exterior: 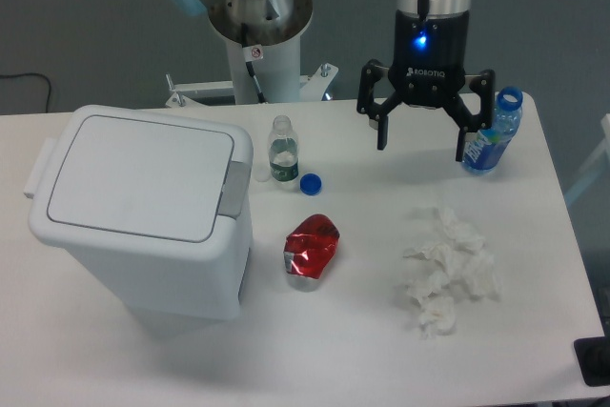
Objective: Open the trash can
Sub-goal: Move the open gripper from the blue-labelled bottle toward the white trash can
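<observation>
The trash can (143, 212) is a large white boxy bin standing at the left of the table. Its rounded-rectangle lid is shut, and a grey push-button tab (234, 188) sits on the lid's right edge. My gripper (421, 150) hangs open and empty above the table's back right part, well to the right of the bin and apart from it. Its two black fingers (381, 126) point down.
A small clear bottle (281, 152) without its cap stands right of the bin, with a blue cap (311, 183) beside it. A crumpled red packet (311, 250) lies in the middle. Crumpled white tissue (448, 269) lies at right. A blue-labelled bottle (494, 132) stands by the gripper's right finger.
</observation>
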